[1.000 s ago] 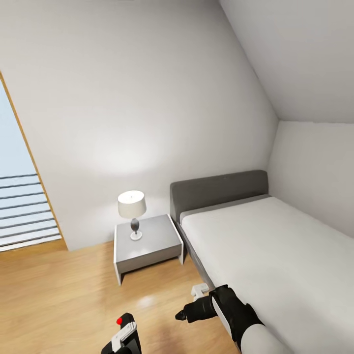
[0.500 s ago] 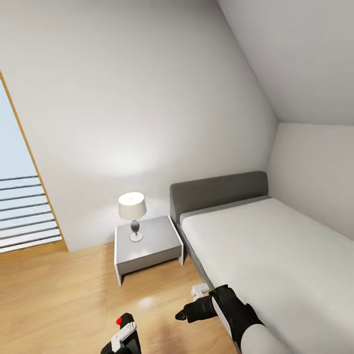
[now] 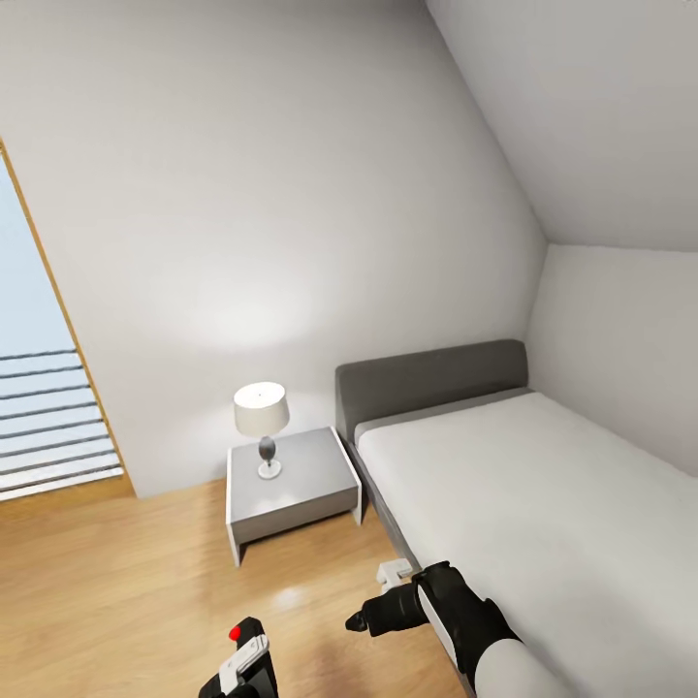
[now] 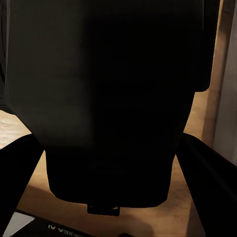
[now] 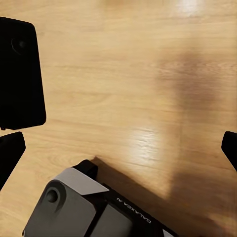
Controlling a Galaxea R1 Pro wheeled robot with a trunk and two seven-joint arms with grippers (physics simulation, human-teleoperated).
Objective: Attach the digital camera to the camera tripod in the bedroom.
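I am in the bedroom, and the camera tripod is out of view. The digital camera (image 3: 254,648), a black box with a red spot on its top corner, sits at the bottom edge of the head view, with my left gripper (image 3: 237,681) shut on it. In the left wrist view the camera (image 4: 108,98) is a dark block between the two fingers (image 4: 17,163). My right gripper (image 3: 361,620) hovers over the floor beside the bed, open and holding nothing. Its wrist view has the fingertips (image 5: 10,153) far apart and the camera (image 5: 19,74) off to one side.
A grey upholstered bed (image 3: 523,485) with a white mattress fills the right side. A white and grey nightstand (image 3: 291,485) with a table lamp (image 3: 261,412) stands against the far wall. An oak-framed opening with railings (image 3: 48,417) is at the left. Light wood floor (image 3: 126,582) lies ahead.
The whole head view has shifted slightly, so the camera moved. Both arms and the held digital camera keep the same places in the picture.
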